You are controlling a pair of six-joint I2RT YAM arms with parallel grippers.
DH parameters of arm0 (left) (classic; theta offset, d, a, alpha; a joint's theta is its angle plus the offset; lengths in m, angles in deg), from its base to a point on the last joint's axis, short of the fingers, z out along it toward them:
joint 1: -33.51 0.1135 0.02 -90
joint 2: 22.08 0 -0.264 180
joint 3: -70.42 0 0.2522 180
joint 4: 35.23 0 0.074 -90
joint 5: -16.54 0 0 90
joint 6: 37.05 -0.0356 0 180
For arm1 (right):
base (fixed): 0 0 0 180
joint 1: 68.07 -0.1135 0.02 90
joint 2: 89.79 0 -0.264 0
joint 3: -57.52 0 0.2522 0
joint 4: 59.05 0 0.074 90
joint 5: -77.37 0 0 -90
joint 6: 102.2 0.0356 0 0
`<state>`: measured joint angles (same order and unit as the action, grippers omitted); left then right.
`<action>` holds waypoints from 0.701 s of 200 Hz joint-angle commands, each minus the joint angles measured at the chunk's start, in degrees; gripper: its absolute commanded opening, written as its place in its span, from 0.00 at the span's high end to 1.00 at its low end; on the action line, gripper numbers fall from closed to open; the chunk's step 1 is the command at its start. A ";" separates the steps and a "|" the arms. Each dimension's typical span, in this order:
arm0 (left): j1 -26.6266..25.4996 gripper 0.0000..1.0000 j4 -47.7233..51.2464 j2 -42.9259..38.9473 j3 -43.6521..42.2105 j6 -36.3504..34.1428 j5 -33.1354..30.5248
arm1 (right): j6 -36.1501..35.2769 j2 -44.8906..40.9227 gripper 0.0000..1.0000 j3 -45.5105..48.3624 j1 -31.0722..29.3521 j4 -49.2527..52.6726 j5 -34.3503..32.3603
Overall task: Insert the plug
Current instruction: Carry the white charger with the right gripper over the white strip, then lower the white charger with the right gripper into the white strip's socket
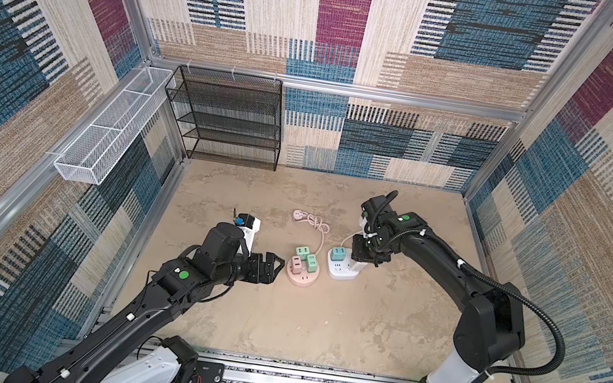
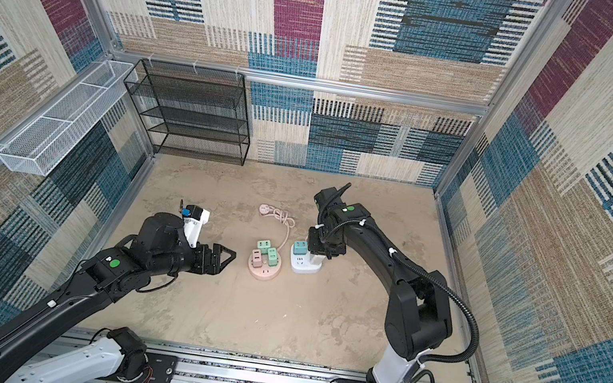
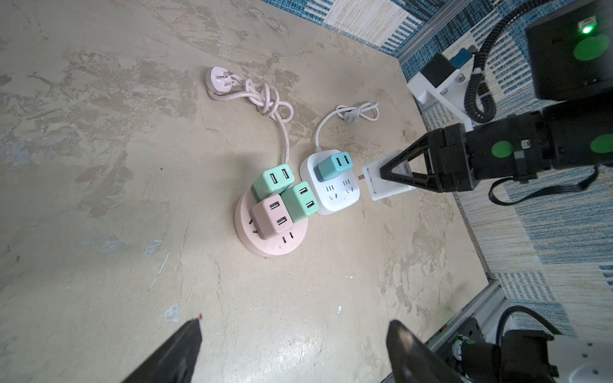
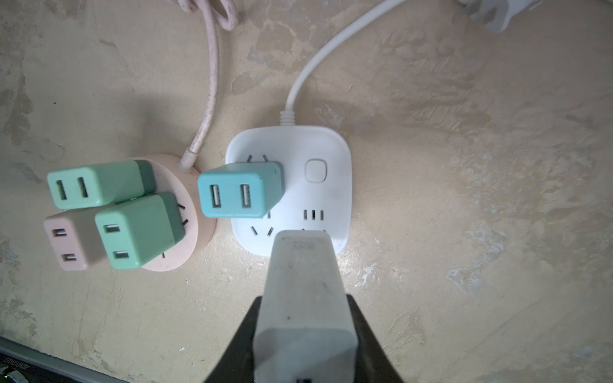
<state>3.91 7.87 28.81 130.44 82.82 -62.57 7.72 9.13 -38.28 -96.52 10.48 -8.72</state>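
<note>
My right gripper [image 4: 303, 300] is shut on a white plug [image 4: 303, 265], holding it by its sides. The plug hangs over the near edge of a white square socket block [image 4: 331, 149], and its front end hides one socket. In the left wrist view a prong of the plug [image 3: 373, 185] shows bare, just short of the block [image 3: 335, 195]. A blue charger [image 4: 238, 190] sits plugged into the block. My left gripper [image 3: 297, 325] is open and empty, and in both top views it [image 1: 278, 263] sits left of the round pink socket base [image 1: 300, 282].
The pink base [image 4: 199, 232] carries two green chargers and a pink one. Its knotted pink cord [image 1: 312, 223] and the white block's cord [image 3: 355, 114] lie behind them. A black mesh shelf [image 1: 225, 115] and a white wire basket [image 1: 109, 126] stand at the back left.
</note>
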 commanded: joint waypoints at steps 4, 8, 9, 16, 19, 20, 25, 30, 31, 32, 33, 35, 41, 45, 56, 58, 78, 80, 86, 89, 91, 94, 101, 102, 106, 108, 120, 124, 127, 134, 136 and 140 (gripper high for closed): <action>0.41 0.08 -1.37 -0.18 -0.38 0.19 1.04 | -0.50 0.63 1.00 -1.02 -0.03 -0.51 -1.00; 0.47 0.08 -1.40 -0.20 -0.43 0.19 1.13 | -0.53 0.75 1.00 -1.17 -0.03 -0.49 -1.01; 0.49 0.08 -1.40 -0.19 -0.45 0.19 1.14 | -0.52 0.79 1.00 -1.18 -0.03 -0.44 -1.09; 0.60 0.08 -1.43 -0.22 -0.47 0.11 1.18 | -0.49 0.89 1.00 -1.19 -0.08 -0.40 -1.23; 0.60 0.08 -1.50 -0.19 -0.42 0.07 1.25 | -0.43 0.95 1.00 -1.18 -0.04 -0.36 -1.30; 0.60 0.08 -1.53 -0.18 -0.45 0.09 1.29 | -0.42 0.98 1.00 -1.19 -0.03 -0.38 -1.33; 0.69 0.08 -1.56 -0.17 -0.50 0.10 1.40 | -0.50 1.10 1.00 -1.28 -0.09 -0.46 -1.34; 0.77 0.08 -1.64 -0.16 -0.52 0.16 1.56 | -0.49 1.27 1.00 -1.20 -0.06 -0.48 -1.42; 0.78 0.08 -1.65 -0.17 -0.49 0.18 1.57 | -0.45 1.32 1.00 -1.24 -0.05 -0.48 -1.48; 0.78 0.08 -1.65 -0.18 -0.48 0.18 1.62 | -0.43 1.34 1.00 -1.22 -0.04 -0.48 -1.50; 0.78 0.08 -1.65 -0.13 -0.48 0.19 1.65 | -0.42 1.40 1.00 -1.25 -0.03 -0.48 -1.52; 0.78 0.08 -1.70 -0.10 -0.54 0.19 1.69 | -0.48 1.44 1.00 -1.21 -0.03 -0.42 -1.57; 0.82 0.08 -1.72 -0.03 -0.61 0.16 1.80 | -0.30 1.62 1.00 -1.20 -0.08 -0.31 -1.71; 0.86 0.08 -1.74 -0.12 -0.63 0.17 1.85 | -0.24 1.78 1.00 -1.19 -0.05 -0.31 -1.91; 0.91 0.08 -1.85 -0.14 -0.78 0.23 1.84 | -0.06 2.15 1.00 -1.14 -0.04 -0.23 -2.52; 0.94 0.08 -1.84 -0.15 -0.79 0.22 1.78 | -0.06 2.20 1.00 -1.16 -0.05 -0.22 -2.70; 1.09 0.08 -2.01 -0.03 -1.13 0.32 1.80 | -0.06 2.68 1.00 -1.12 -0.07 -0.47 -2.54; 1.05 0.08 -2.01 -0.01 -1.16 0.36 1.84 | -0.06 2.69 1.00 -1.20 -0.04 -0.48 -2.57; 1.19 0.08 -2.01 0.12 -1.17 0.37 1.85 | 0.10 2.84 1.00 -1.15 -0.04 -0.47 -2.53; 1.18 0.08 -1.99 0.16 -1.17 0.37 1.86 | 0.05 2.93 1.00 -1.19 -0.07 -0.48 -2.57; 1.14 0.09 -1.98 0.21 -1.11 0.37 1.92 | 0.10 2.99 1.00 -1.15 -0.06 -0.48 -2.64; 1.13 0.09 -1.93 0.21 -1.12 0.32 1.93 | 0.03 3.03 1.00 -1.19 -0.08 -0.48 -2.67; 1.20 0.09 -1.97 0.34 -1.16 0.39 2.00 | 0.06 3.21 1.00 -1.19 -0.07 -0.57 -2.67; 1.21 0.09 -1.94 0.34 -1.17 0.38 2.01 | 0.05 3.17 1.00 -1.15 -0.05 -0.57 -2.71; 1.22 0.09 -1.93 0.34 -1.17 0.43 2.07 | 0.05 3.34 1.00 -1.12 -0.06 -0.57 -2.73; 1.22 0.09 -1.97 0.26 -1.17 0.45 2.10 | -0.03 3.38 1.00 -1.15 -0.04 -0.59 -2.71; 1.30 0.09 -2.40 0.04 -1.47 0.50 2.29 | -0.09 3.64 1.00 -0.87 -0.03 -0.87 -2.37; 1.30 0.09 -2.53 -0.10 -1.52 0.54 2.27 | -0.04 3.74 1.00 -0.84 -0.05 -0.92 -2.41; 1.30 0.09 -2.60 -0.13 -1.52 0.54 2.26 | -0.06 3.79 1.00 -0.76 -0.05 -1.00 -2.29; 1.30 0.09 -2.54 -0.21 -1.54 0.54 2.20 | -0.08 3.94 1.00 -0.62 -0.02 -1.16 -2.14; 1.33 0.09 -2.54 -0.23 -1.55 0.50 2.25 | -0.06 3.97 1.00 -0.54 -0.05 -1.23 -2.14; 1.43 0.09 -2.54 -0.18 -1.53 0.42 2.29 | -0.04 3.99 1.00 -0.49 -0.03 -1.35 -2.13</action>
<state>5.13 7.19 28.85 129.09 82.82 -61.06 7.66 12.78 -38.98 -96.49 10.45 -10.28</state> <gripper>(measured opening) 0.915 0.345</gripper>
